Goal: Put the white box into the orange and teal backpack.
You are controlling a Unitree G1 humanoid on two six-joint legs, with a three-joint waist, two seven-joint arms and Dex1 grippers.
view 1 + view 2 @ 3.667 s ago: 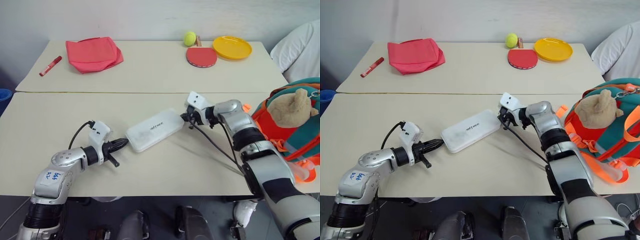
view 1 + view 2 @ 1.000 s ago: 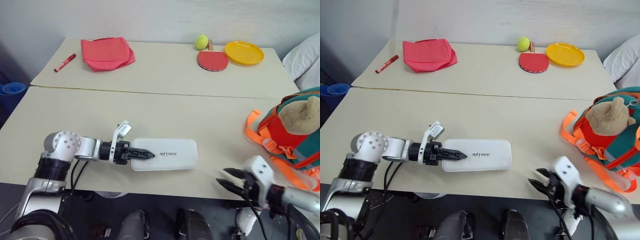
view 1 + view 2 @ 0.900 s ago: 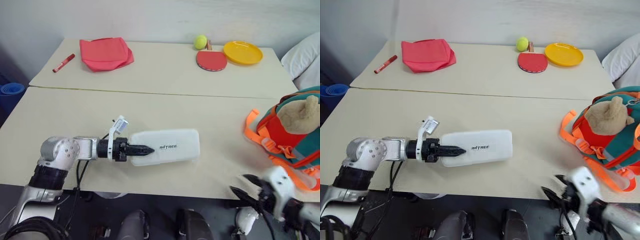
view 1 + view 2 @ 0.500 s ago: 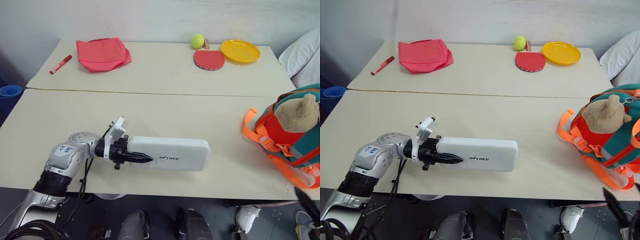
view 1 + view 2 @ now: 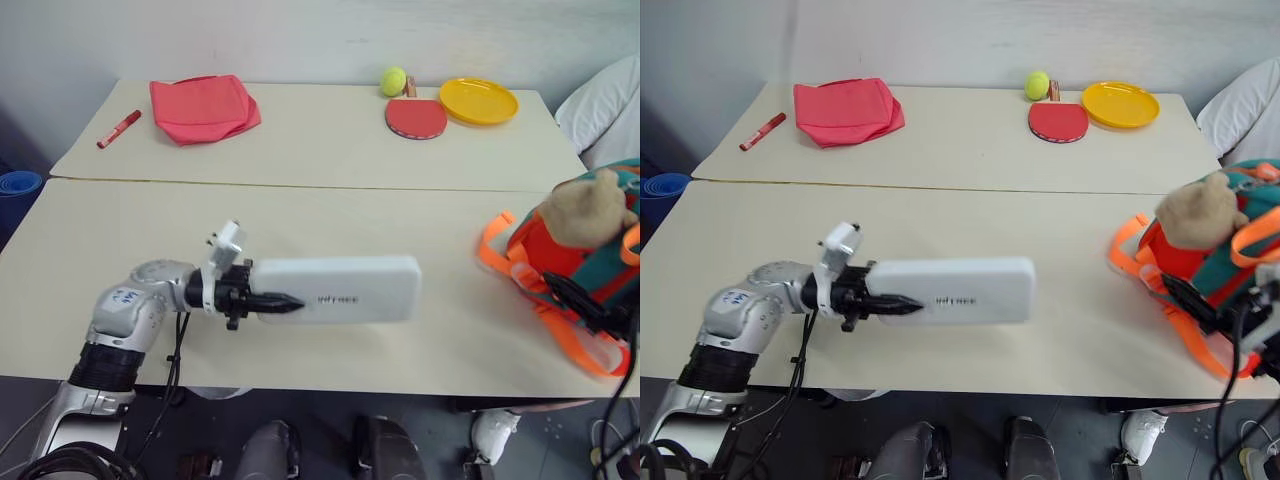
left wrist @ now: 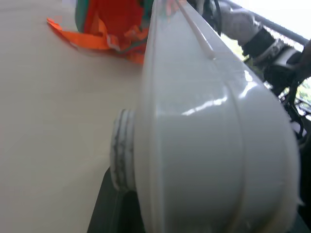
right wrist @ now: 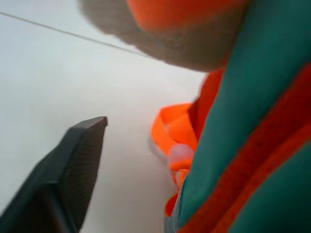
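While your left gripper (image 5: pixel 268 303) is clamped on one end of the white box (image 5: pixel 335 290), the box hangs level above the table (image 5: pixel 300 215), well apart from the backpack (image 5: pixel 590 262). Your right gripper (image 5: pixel 578 302) sits against the backpack's front with fingers apart.

This is looking like a staged robot test room rather than a home or a shop. Two plain beige benches (image 5: pixel 300 150) are standing pushed together against a bare pale wall (image 5: pixel 300 40), and unrelated props are lying spread out on them: a folded red-pink cloth (image 5: pixel 203 108), a red marker (image 5: pixel 118 129), a tennis ball (image 5: pixel 392 80), a red table-tennis paddle (image 5: pixel 415 117) and a yellow plate (image 5: pixel 478 101).
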